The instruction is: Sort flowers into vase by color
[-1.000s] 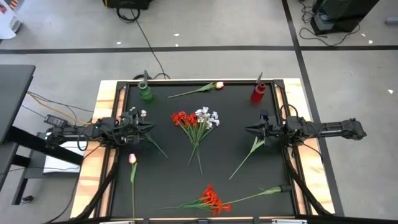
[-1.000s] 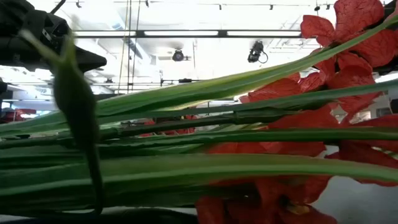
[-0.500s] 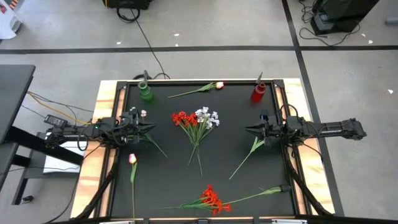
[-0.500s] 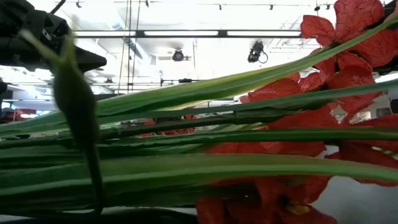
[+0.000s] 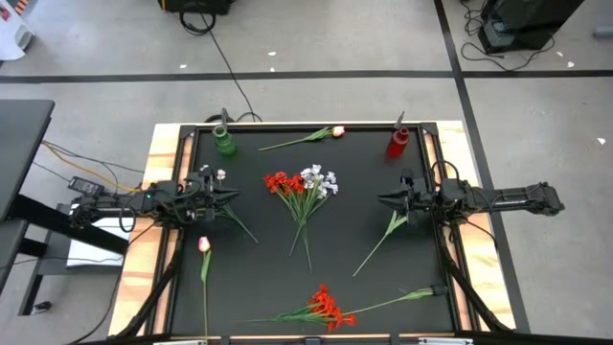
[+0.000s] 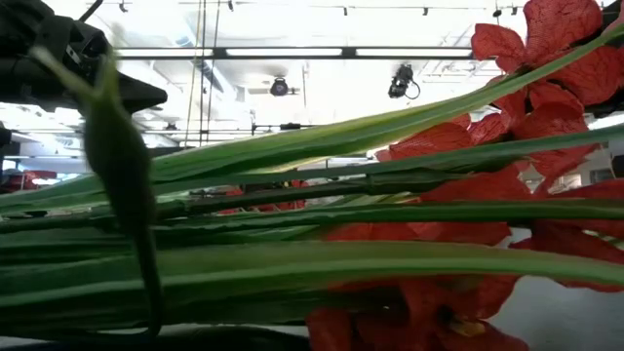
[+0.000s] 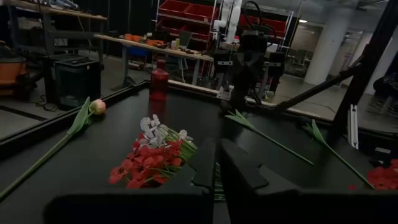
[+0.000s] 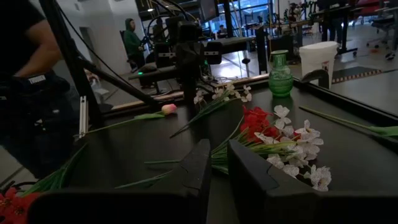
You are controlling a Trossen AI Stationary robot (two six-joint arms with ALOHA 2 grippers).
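Both grippers hover shut over the black mat and hold nothing. My left gripper (image 5: 233, 196) (image 7: 216, 168) is at the mat's left, above the stem of a white-bloomed flower (image 5: 221, 175) that lies flat. My right gripper (image 5: 381, 200) (image 8: 219, 168) is at the right, beside a bare green stem (image 5: 383, 235). A mixed red and white bunch (image 5: 302, 184) (image 7: 152, 155) (image 8: 273, 134) lies between them. Pink buds lie at the far edge (image 5: 336, 131) and near left (image 5: 203, 244). A red bunch (image 5: 326, 307) lies at the near edge.
A green vase (image 5: 225, 142) (image 8: 280, 76) stands at the far left corner and a red vase (image 5: 397, 143) (image 7: 158, 81) at the far right. Another leafy stem (image 5: 417, 293) lies near right. The red bunch's stems (image 6: 312, 244) fill the low view. A person (image 8: 25, 93) stands beyond the table.
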